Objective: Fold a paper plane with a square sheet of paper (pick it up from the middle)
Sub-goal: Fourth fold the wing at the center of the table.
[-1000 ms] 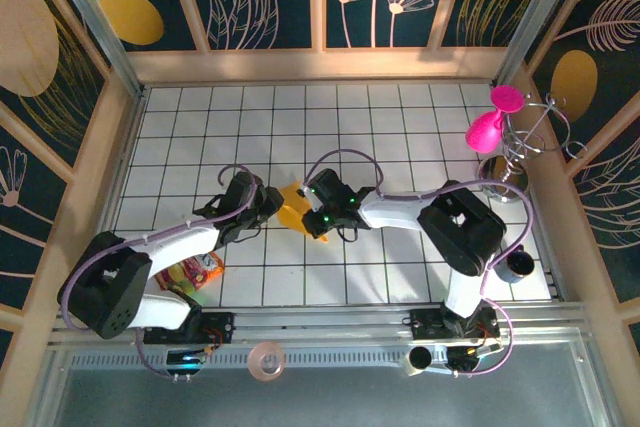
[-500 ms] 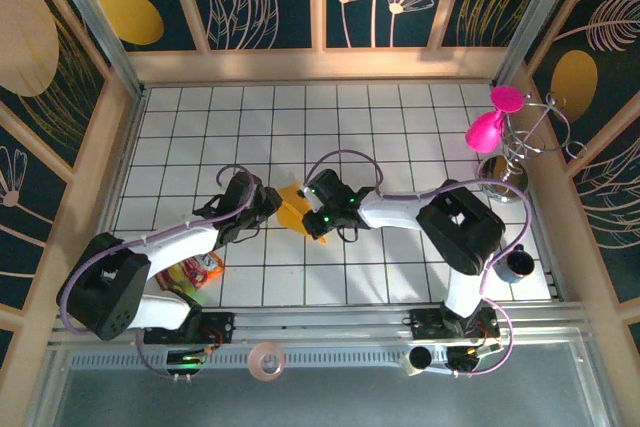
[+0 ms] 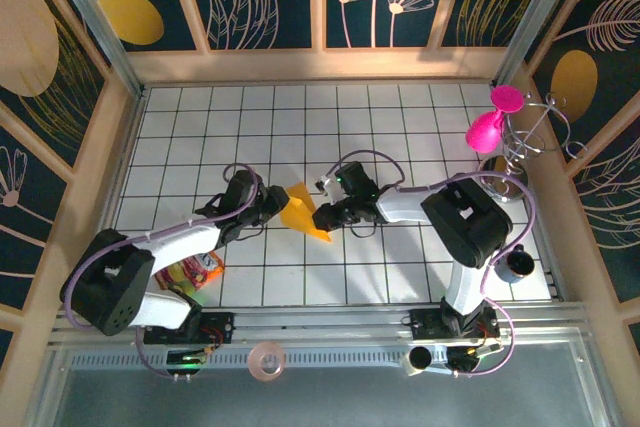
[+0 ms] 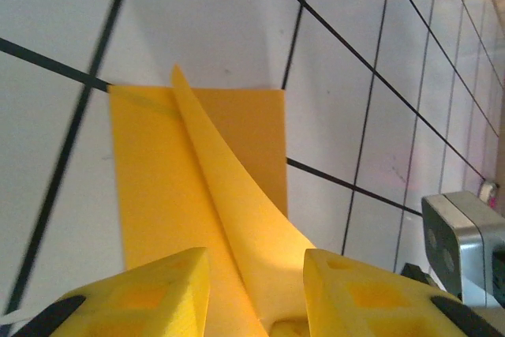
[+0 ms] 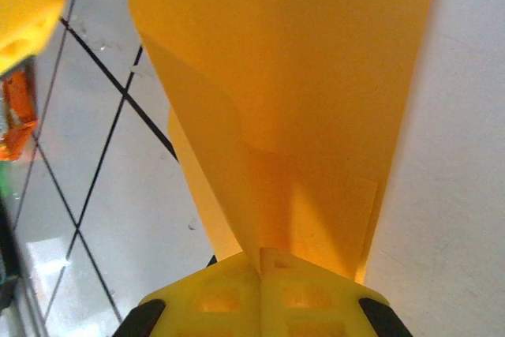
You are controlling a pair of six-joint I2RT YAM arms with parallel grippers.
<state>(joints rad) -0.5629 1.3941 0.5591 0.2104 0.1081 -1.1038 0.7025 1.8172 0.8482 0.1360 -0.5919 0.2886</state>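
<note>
From the top external view, the sheet of paper (image 3: 302, 213) lies near the middle of the white tiled tabletop (image 3: 400, 117), partly folded into a pointed wedge with its sharp tip toward the near edge. The left gripper (image 3: 275, 205) reaches in from the left and meets the paper's left edge. The right gripper (image 3: 327, 211) comes from the right and touches its right side. From this height I cannot tell how either pair of fingers stands. A crinkly snack packet (image 3: 190, 272) sits beside the left arm's base. A pink goblet hangs on a wire stand (image 3: 525, 147) at the far right, well apart from the paper.

At the left wrist, the left gripper (image 4: 254, 267) has its yellow fingers (image 4: 158, 290) standing narrowly apart, with a clear gap between them. The sheet of paper (image 4: 150, 187) lies flat on the tabletop (image 4: 221, 21) in front, and one flap lifts off along a diagonal crease and curves back into that gap. The fingers are not pressed on it.

At the right wrist, the right gripper (image 5: 260, 262) has its fingers (image 5: 225, 301) brought fully together, pinching the sheet of paper (image 5: 292, 61) at a folded edge. The paper fans out wide from the pinch, raised over the tabletop (image 5: 461, 116). One yellow finger of the left gripper (image 5: 24, 1) shows at the upper left corner, and a strip of the snack packet (image 5: 16, 116) at the left edge.
</note>
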